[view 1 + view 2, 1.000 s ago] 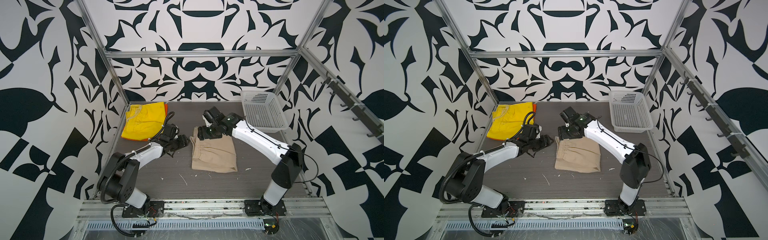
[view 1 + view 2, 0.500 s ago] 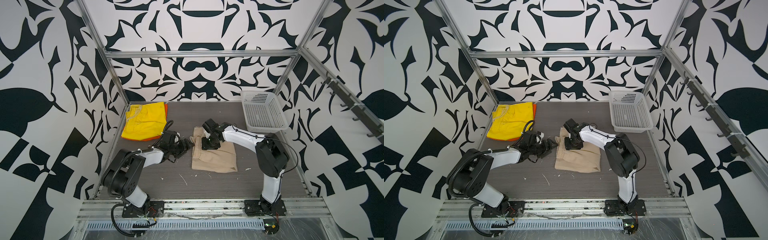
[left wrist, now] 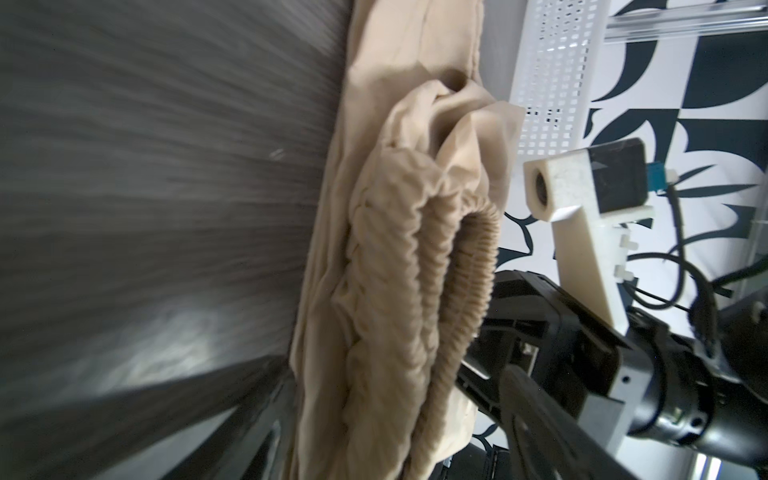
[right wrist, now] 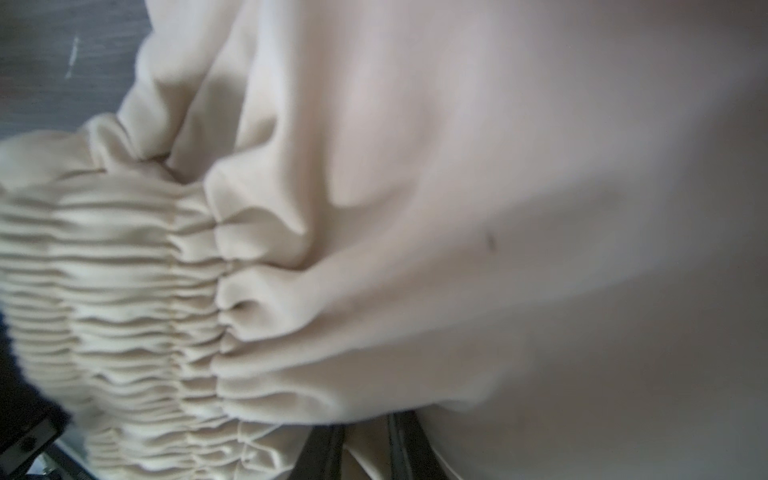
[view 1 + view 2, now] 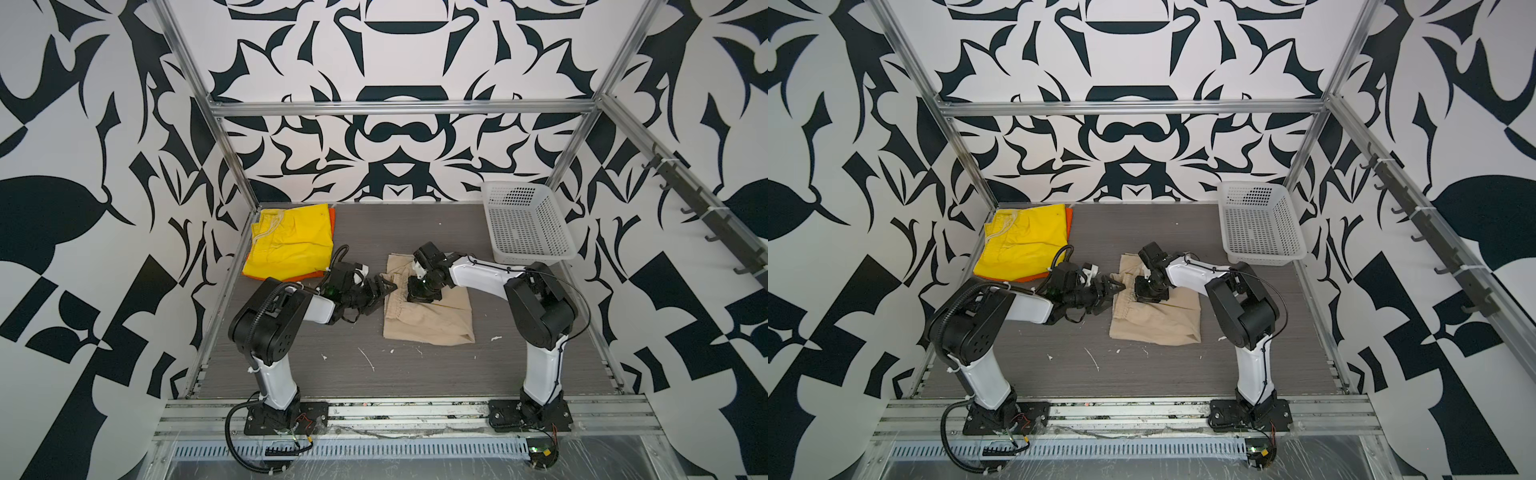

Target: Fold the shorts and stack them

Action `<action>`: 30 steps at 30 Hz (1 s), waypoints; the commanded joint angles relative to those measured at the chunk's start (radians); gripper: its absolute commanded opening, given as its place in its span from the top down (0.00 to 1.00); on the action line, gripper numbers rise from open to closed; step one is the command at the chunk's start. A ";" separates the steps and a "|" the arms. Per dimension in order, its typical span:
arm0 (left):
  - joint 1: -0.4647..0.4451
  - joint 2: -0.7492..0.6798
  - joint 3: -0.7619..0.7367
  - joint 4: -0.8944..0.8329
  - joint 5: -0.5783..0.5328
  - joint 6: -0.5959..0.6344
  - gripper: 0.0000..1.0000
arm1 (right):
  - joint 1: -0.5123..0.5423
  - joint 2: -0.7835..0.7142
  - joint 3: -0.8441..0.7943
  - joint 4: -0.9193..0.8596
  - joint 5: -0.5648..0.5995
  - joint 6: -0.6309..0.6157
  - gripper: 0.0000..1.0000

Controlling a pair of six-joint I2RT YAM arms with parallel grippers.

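beige shorts point(image 5: 432, 320) sit near the basket point(image 5: 528, 249), just front-left of it. R gripper point(image 5: 422, 293) is pinched onto their bunched-up waistband point(image 3: 399, 266) (cloth fills its wrist cam). L gripper point(image 5: 384, 286) has its jaws apart at the waistband edge farthest from the basket. yellow shorts point(image 5: 291, 245) lie on top of the orange shorts point(image 5: 332, 216), well left of the basket.

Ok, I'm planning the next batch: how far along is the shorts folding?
Done: yellow shorts lie folded on the orange shorts, back left. In hand: the right gripper pinches the beige shorts at the waistband; the left gripper, open, is beside it. Left: finish folding the beige pair and stack it.
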 commanded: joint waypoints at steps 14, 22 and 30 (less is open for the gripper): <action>-0.072 0.105 0.050 0.041 -0.048 -0.096 0.52 | -0.012 -0.051 -0.094 0.145 -0.038 0.060 0.84; -0.071 0.057 0.142 -0.053 -0.043 -0.042 0.89 | -0.043 -0.248 -0.173 0.193 0.034 0.056 0.79; -0.066 -0.087 0.397 -0.747 -0.217 0.412 1.00 | -0.108 -0.541 -0.291 0.173 0.177 0.015 0.64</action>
